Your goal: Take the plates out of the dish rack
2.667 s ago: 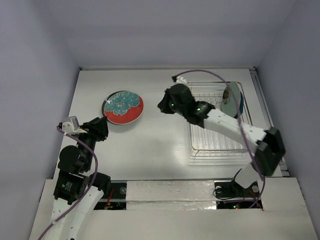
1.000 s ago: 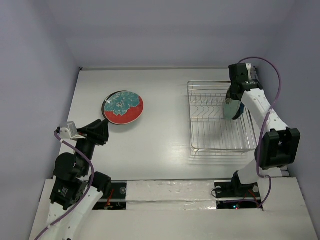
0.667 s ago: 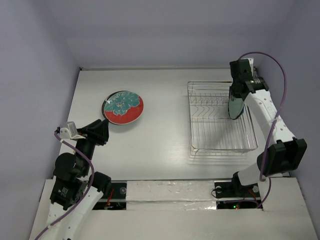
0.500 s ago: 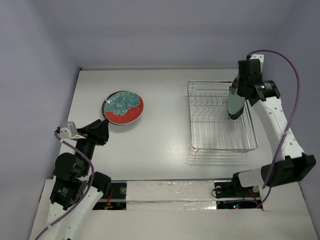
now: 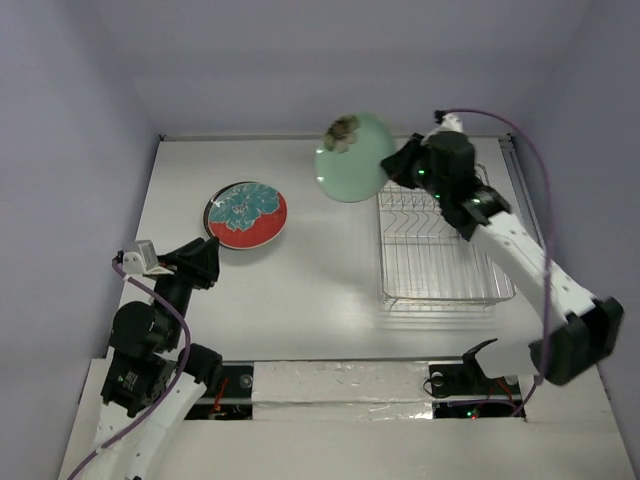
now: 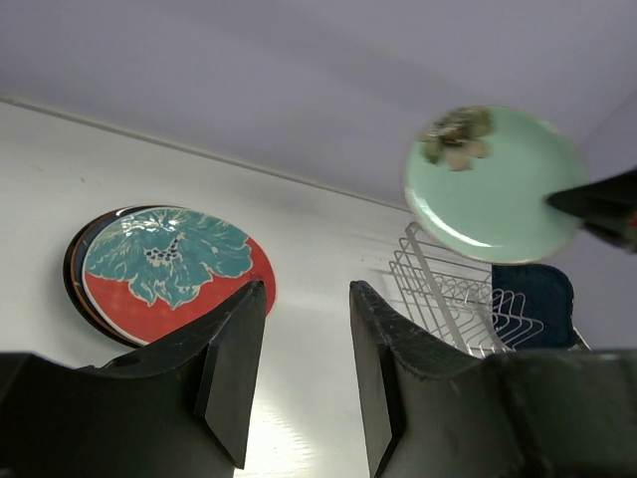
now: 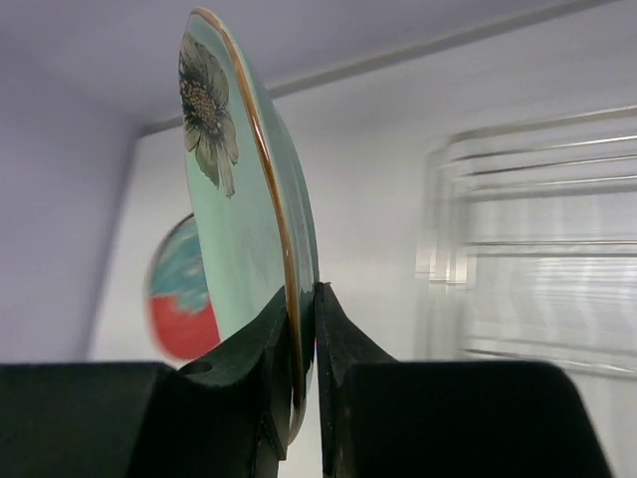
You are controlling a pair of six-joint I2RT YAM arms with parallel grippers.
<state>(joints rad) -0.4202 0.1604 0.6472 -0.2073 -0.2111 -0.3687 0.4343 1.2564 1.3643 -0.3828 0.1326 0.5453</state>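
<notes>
Right hand (image 7: 302, 329) clamped on the rim of the mint plate (image 5: 352, 160), carried on edge, clear of the rack (image 5: 447, 296) behind it. Red flower plate (image 5: 246, 215) already stacked on the bench (image 5: 320, 270) ahead of the left hand (image 6: 307, 299), which gapes empty. Blue dish (image 6: 532, 291) left in the rack.

mint plate (image 5: 353, 165) with brown flower, red plate (image 5: 247, 215) with teal flower

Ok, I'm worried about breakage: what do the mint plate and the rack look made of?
The mint plate is probably glazed ceramic: glossy surface, painted flower, thin brown rim line. The rack looks like chrome-plated metal wire: thin, bright, shiny rods.
</notes>
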